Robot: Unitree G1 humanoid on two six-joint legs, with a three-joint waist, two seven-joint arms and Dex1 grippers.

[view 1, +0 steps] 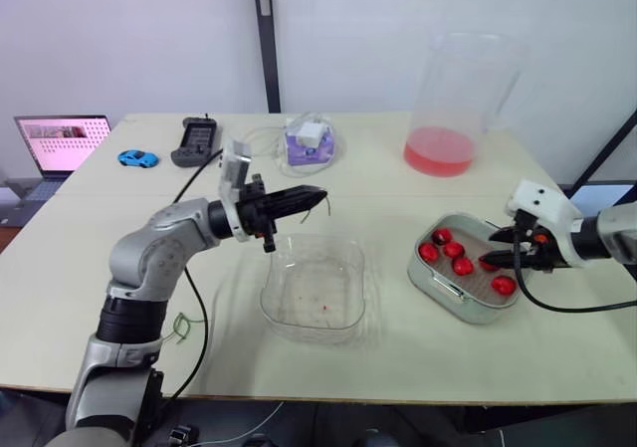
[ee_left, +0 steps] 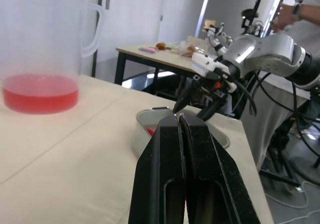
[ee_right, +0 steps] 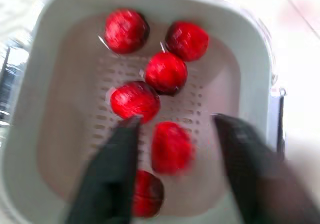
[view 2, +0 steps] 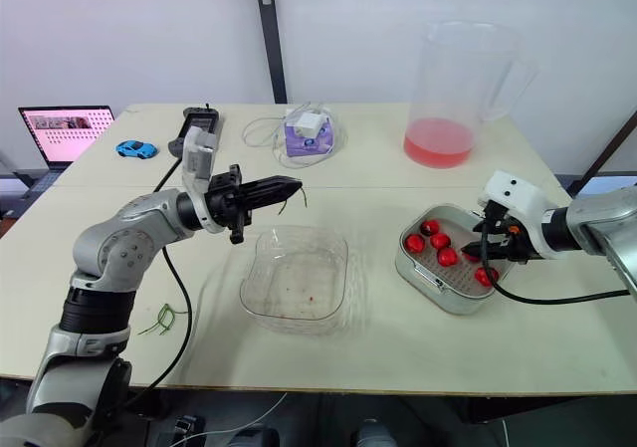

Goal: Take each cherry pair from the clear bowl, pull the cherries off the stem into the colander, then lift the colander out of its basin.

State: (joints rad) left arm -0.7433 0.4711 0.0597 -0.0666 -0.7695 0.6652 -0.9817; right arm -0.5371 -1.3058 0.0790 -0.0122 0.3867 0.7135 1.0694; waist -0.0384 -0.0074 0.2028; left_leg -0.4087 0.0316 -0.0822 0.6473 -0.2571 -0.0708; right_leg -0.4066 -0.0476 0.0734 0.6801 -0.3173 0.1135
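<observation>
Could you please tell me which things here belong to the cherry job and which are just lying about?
Job: clear plastic bowl; pale perforated colander in its grey basin; red cherries; thin stem in the shut left gripper; open right gripper.

Lying about: clear plastic jug of red liquid; open laptop; blue toy car; black handset; purple box with white charger.

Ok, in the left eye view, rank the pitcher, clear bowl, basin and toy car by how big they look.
1. pitcher
2. clear bowl and basin: they look about alike, so no ranking between them
3. toy car, by far the smallest
</observation>
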